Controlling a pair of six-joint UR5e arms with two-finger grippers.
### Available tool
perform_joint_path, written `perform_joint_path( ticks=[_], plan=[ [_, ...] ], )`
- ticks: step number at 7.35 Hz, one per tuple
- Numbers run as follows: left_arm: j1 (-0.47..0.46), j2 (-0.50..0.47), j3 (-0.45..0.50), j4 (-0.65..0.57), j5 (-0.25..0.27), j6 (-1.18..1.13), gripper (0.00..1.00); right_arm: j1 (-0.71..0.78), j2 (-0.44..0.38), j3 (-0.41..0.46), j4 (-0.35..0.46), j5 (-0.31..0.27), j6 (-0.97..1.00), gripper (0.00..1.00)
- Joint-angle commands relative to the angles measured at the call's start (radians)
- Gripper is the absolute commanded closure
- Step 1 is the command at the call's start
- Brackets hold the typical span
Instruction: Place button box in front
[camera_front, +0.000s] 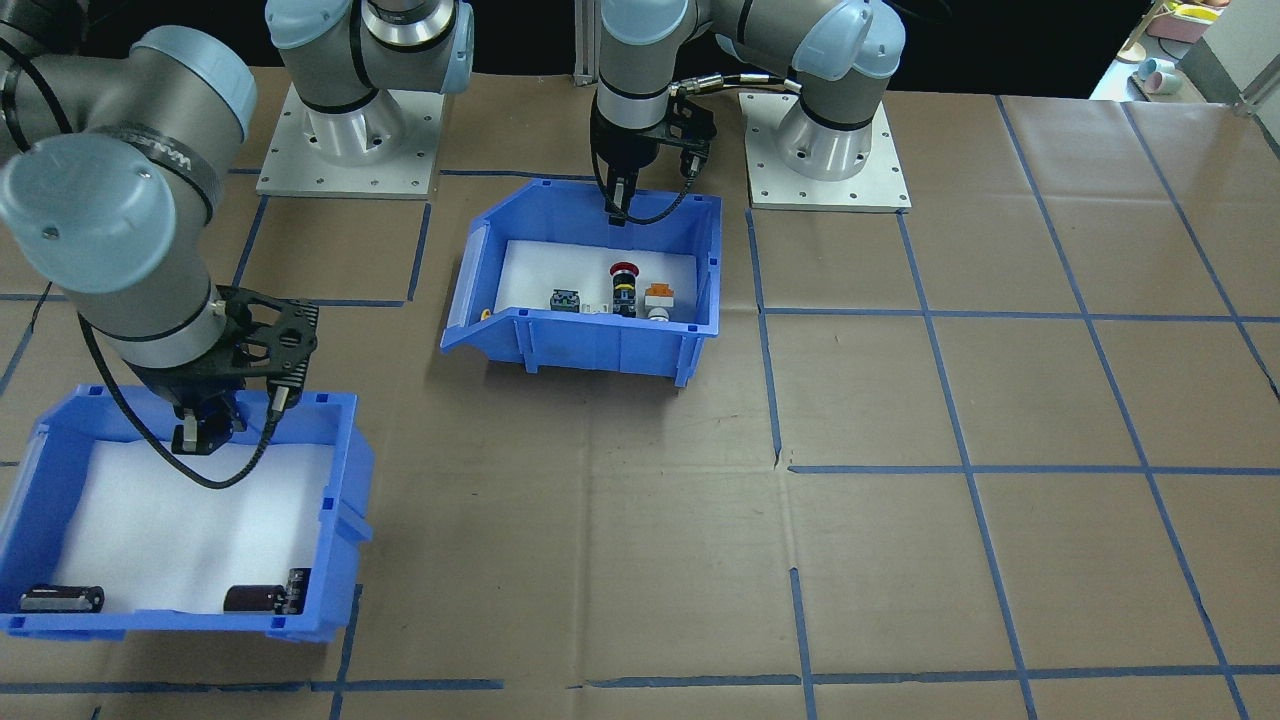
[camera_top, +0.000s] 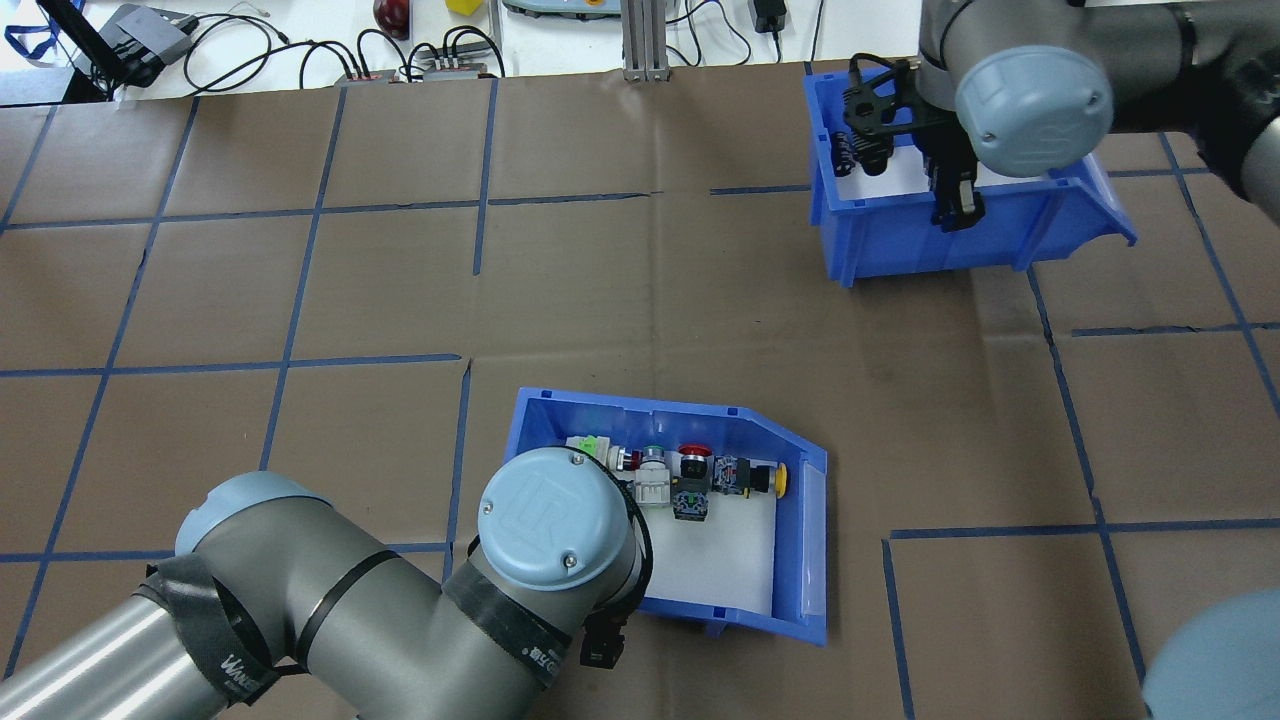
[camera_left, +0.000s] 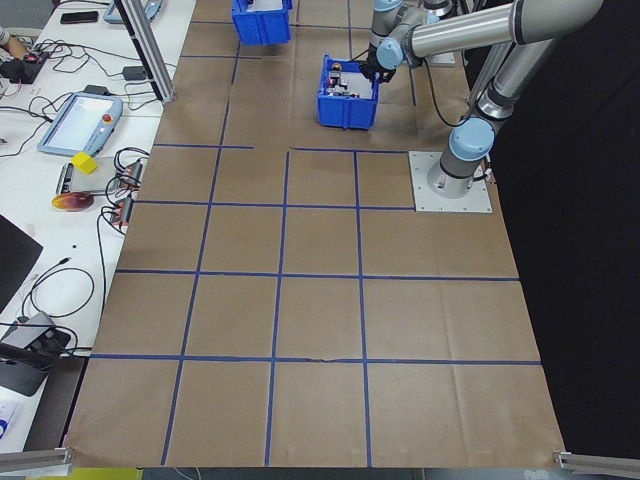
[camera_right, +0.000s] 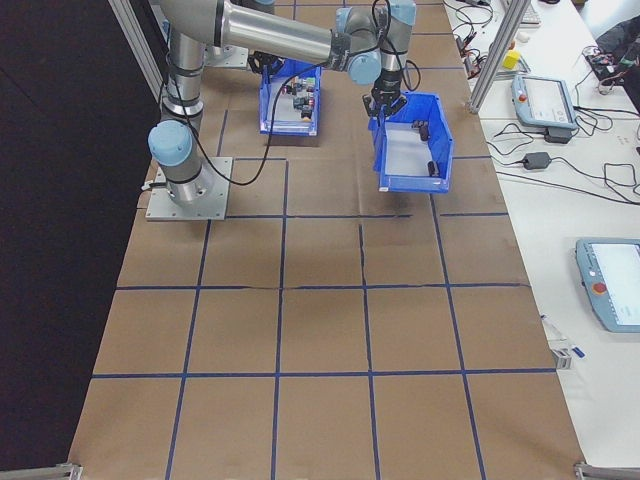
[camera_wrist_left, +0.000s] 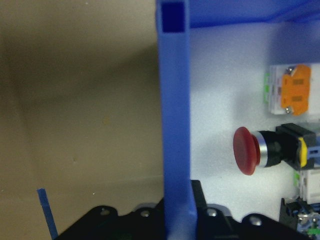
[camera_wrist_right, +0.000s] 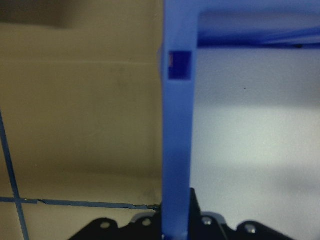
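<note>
My left gripper (camera_front: 617, 205) is clamped on the back wall of the button box (camera_front: 590, 345) near the robot's base, my right gripper (camera_front: 203, 432) likewise pinching the other bin (camera_front: 310, 560); next, I judge, a steady pull forward.

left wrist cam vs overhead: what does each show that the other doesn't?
Left wrist only: the button box wall running straight down between the left gripper fingers, which appear shut on it; a close red mushroom button and an orange switch.

Overhead only: the left arm's wrist hides that grip. It shows the second blue bin held by the right gripper at the far right, plus the taped table.

Both: the button box with its white liner and red mushroom button.
</note>
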Motion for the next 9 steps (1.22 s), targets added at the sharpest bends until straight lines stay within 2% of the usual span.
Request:
perform_joint_path(
  ticks=[1,2,4,6,7,9],
  plan=[
    [0.025,-0.063,0.126,-0.015,0.03,0.009,1.0,-0.124,-0.128,0.154,-0.011,0.074,-0.1,0.94],
    [0.057,-0.138,0.186,-0.015,0.029,0.009,1.0,-0.149,-0.176,0.211,-0.049,0.076,-0.134,0.94],
    [0.086,-0.291,0.353,-0.016,0.029,0.011,0.99,-0.152,-0.195,0.277,-0.139,0.074,-0.142,0.94],
    [0.1,-0.449,0.525,-0.018,0.03,0.032,0.99,-0.149,-0.195,0.277,-0.138,0.063,-0.143,0.93],
    [0.143,-0.492,0.596,-0.019,0.027,0.045,0.98,-0.149,-0.195,0.277,-0.138,0.06,-0.151,0.93],
    [0.204,-0.517,0.635,-0.026,0.021,0.092,0.97,-0.149,-0.195,0.277,-0.138,0.059,-0.159,0.92]
  ],
)
